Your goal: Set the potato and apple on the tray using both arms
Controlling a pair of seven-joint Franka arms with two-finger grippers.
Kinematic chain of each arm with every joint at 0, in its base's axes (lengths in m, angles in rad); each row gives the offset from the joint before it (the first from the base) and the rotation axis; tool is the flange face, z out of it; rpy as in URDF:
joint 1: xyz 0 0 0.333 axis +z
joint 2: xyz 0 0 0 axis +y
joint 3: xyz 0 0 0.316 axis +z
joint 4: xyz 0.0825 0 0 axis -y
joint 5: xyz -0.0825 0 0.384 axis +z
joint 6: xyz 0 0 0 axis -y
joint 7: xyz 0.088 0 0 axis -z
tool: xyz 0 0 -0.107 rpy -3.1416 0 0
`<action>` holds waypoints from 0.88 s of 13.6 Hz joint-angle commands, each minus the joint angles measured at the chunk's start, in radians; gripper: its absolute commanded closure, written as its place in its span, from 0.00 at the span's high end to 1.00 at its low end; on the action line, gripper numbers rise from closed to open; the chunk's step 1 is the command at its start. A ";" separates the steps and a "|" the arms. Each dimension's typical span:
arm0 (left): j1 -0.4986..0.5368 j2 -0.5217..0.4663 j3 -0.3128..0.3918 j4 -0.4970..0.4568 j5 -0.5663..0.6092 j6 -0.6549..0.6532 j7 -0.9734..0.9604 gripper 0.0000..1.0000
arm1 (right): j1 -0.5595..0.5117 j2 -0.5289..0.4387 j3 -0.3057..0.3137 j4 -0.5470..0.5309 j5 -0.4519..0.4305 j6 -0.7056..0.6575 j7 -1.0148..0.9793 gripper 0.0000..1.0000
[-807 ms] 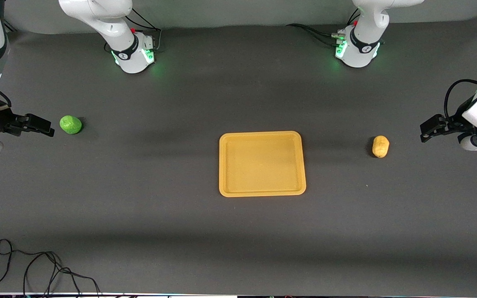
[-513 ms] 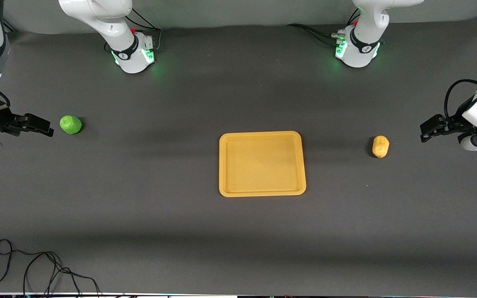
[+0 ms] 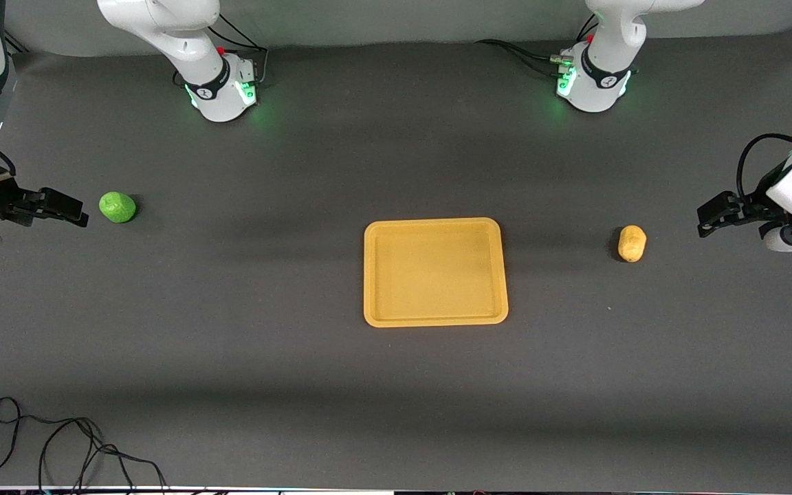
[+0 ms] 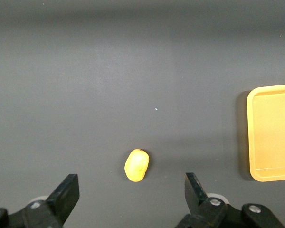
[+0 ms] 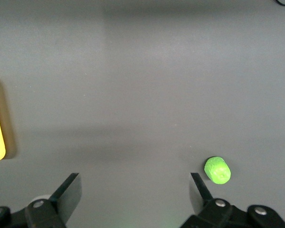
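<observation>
- Potato (image 3: 632, 243) lies bare on the tabletop (image 3: 396, 385) toward the left arm's end, well apart from the tray (image 3: 435, 271); apple (image 3: 117, 207) lies toward the right arm's end, also well apart from it. Tray sits mid-table, nothing in it.
- Left gripper (image 3: 711, 218) hangs up in the air near the potato, fingers (image 4: 66, 194) spread wide, holding nothing. Right gripper (image 3: 66, 210) hangs high above the apple and off to one side, likewise wide and empty.
- Risk, as we judge it: both items are rounded and smooth; a pinch off centre could squirt or roll them away. The apple shows off to one side of the right gripper in its wrist view, so we would recentre before descending.
- Second risk: both arms reaching the tray together could crowd each other over it.
- Room: open tabletop all round both items. Low tray rim must be cleared when carrying in. Loose cable (image 3: 59, 440) lies near the front edge, well clear.
</observation>
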 commanded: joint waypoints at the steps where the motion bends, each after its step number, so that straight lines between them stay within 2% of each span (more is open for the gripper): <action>1: 0.025 0.016 0.000 -0.050 0.008 0.060 0.069 0.96 | 0.013 0.003 -0.008 0.018 0.001 -0.019 0.003 1.00; 4: 0.051 0.051 -0.001 -0.154 0.008 0.218 0.106 0.93 | 0.015 -0.003 -0.008 0.003 0.001 0.007 0.000 1.00; 6: 0.053 0.062 0.000 -0.280 0.008 0.347 0.116 0.93 | 0.007 -0.029 -0.013 -0.058 -0.002 0.046 -0.044 1.00; 7: 0.051 0.074 -0.001 -0.346 0.008 0.425 0.134 0.93 | 0.003 -0.052 -0.048 -0.110 -0.006 0.085 -0.103 1.00; 8: 0.053 0.095 -0.001 -0.398 0.008 0.480 0.157 0.93 | 0.006 -0.075 -0.109 -0.164 -0.006 0.124 -0.171 1.00; 12: 0.068 0.230 -0.001 -0.454 0.008 0.484 0.334 0.93 | 0.007 -0.179 -0.293 -0.348 -0.010 0.201 -0.348 1.00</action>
